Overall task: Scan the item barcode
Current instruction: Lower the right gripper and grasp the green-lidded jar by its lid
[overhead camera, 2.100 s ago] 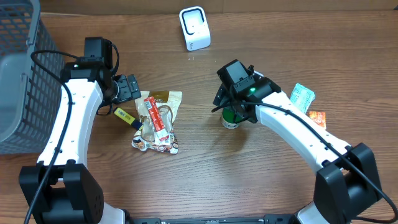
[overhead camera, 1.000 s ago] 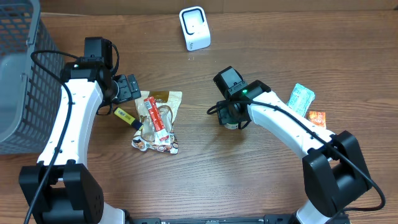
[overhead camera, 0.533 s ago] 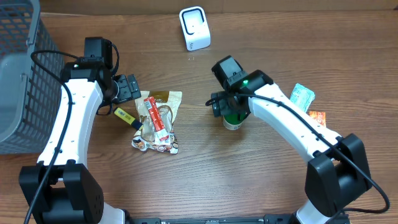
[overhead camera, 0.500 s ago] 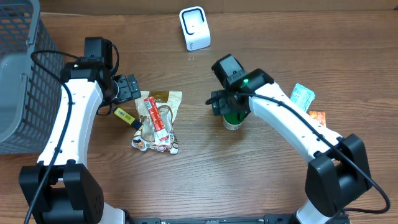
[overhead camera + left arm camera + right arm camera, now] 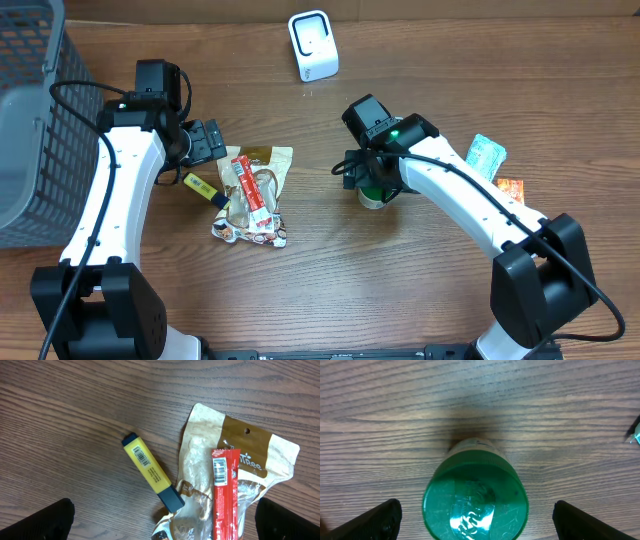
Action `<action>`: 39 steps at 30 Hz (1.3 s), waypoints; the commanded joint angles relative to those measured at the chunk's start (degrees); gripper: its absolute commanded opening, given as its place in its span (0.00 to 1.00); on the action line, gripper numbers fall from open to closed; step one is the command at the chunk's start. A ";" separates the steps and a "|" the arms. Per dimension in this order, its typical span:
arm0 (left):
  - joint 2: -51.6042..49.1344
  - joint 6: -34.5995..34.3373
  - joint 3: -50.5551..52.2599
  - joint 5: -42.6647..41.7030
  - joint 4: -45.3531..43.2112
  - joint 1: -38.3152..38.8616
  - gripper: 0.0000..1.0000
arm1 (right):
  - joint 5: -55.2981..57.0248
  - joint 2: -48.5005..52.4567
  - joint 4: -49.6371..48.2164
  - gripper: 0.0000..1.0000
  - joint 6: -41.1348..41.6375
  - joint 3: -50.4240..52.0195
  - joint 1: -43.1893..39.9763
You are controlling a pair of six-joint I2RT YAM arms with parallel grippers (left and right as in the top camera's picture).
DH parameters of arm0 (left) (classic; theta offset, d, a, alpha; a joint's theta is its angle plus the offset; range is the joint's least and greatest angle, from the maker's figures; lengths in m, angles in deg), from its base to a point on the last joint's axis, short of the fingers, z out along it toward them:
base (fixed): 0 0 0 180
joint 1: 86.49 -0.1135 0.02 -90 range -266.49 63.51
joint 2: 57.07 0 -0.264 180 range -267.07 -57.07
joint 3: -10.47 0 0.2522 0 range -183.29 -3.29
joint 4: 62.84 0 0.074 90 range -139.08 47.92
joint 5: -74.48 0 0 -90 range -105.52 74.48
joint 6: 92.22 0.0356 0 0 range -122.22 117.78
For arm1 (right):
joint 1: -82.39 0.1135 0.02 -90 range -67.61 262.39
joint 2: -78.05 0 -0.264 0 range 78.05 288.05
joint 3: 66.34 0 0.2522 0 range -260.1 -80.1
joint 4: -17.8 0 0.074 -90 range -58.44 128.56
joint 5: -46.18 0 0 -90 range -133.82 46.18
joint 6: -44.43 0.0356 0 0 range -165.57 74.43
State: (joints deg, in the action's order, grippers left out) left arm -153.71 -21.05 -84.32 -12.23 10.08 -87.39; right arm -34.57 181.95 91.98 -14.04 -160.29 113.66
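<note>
Fingers [image 5: 37, 520] of my left gripper [image 5: 162, 521] stood wide apart, empty, hanging above the table [image 5: 320, 290]. Below them, look: the yellow highlighter [image 5: 152, 472] lay flat, barcode up, its dark end right against the brown pouch [image 5: 250, 450] at three o'clock of it. On top of that pouch rested the red snack bar [image 5: 225, 495], barcode up too. Over to my right gripper [image 5: 480, 522], whose fingers [image 5: 375, 520] were spread wide as well, one at nine o'clock and one at three o'clock of the green-lidded tub [image 5: 475, 497], both clear of it! That tub stood upright on the wood, unheld. At eleven o'clock of it, well apart, sat the white scanner [image 5: 313, 44]; at two o'clock, near, lay the teal packet [image 5: 487, 156].
</note>
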 commanded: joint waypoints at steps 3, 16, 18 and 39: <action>0.74 1.29 -0.66 0.28 -0.04 -0.20 1.00 | 0.59 1.27 -0.96 0.97 -0.07 0.48 -0.02; 0.74 1.29 -0.66 0.28 -0.04 -0.20 1.00 | -2.89 2.64 -3.74 0.97 -9.51 3.10 -0.28; 0.74 1.29 -0.66 0.28 -0.04 -0.20 1.00 | -2.89 2.64 -4.15 0.95 -9.51 3.10 -0.28; 0.74 1.29 -0.66 0.28 -0.04 -0.20 1.00 | -2.93 2.64 -4.59 0.88 -9.49 3.10 -1.73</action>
State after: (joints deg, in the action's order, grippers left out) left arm -153.71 -21.05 -84.32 -12.23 10.08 -87.39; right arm -37.45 184.42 87.68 -22.74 -157.44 112.06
